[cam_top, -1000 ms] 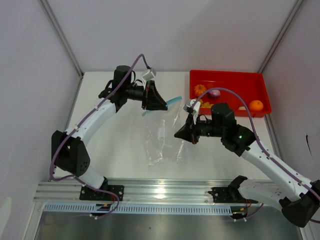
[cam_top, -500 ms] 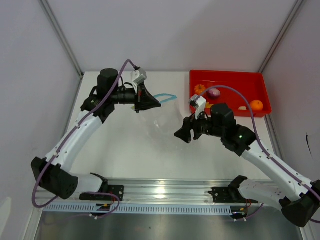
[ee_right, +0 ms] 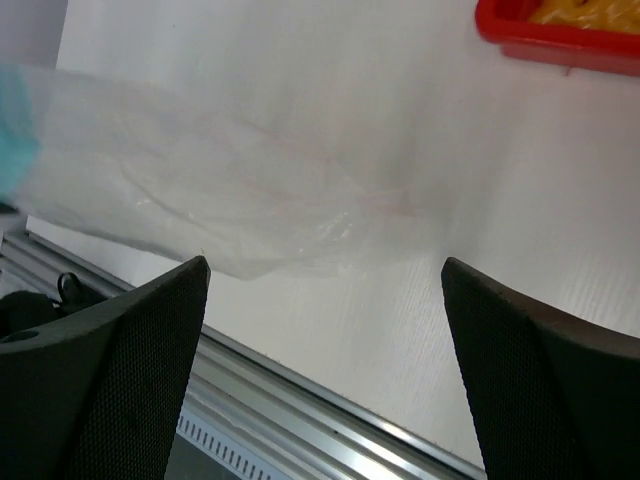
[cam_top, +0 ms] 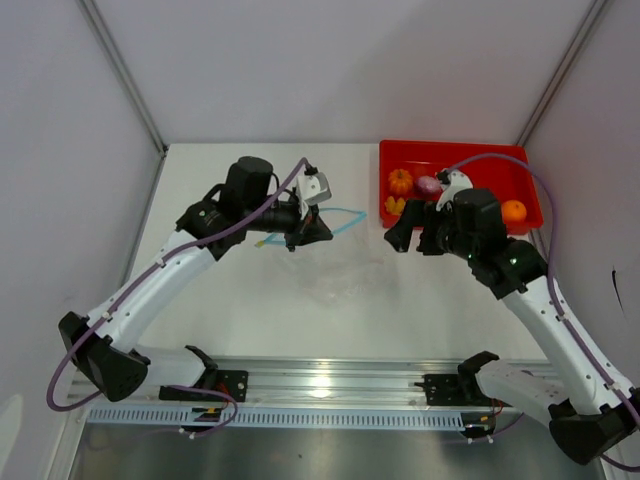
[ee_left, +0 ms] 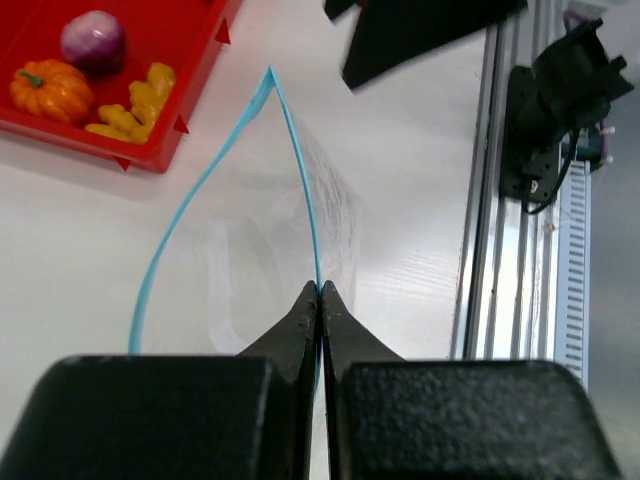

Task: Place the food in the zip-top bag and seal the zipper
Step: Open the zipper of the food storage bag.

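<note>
Drawn back toward the red tray, the right jaws are now spread empty. The zipper of the bag is pinched in the clenched left jaws, mouth opened for the food just beyond the right jaws.

Pinching the zipper of the zip-top bag in the left gripper, mouth looped open. Hovering beside the red tray of food with the right gripper
</note>
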